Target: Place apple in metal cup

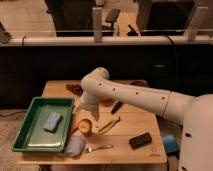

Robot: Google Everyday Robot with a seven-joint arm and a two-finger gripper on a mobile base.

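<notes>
The apple (85,125), small, round and orange-red with a yellowish patch, sits on the wooden table (130,122) just right of the green tray. My white arm reaches in from the right, and the gripper (80,111) hangs from the wrist just above and slightly to the right of the apple. A grey-blue object (75,145) lies at the table's front edge below the apple. It may be the metal cup on its side, but I cannot tell.
A green tray (31,131) at the left holds a blue sponge (52,121). On the table are a long yellow piece (109,124), a black block (140,140), a fork (100,148), a black marker (116,106) and dark items at the back.
</notes>
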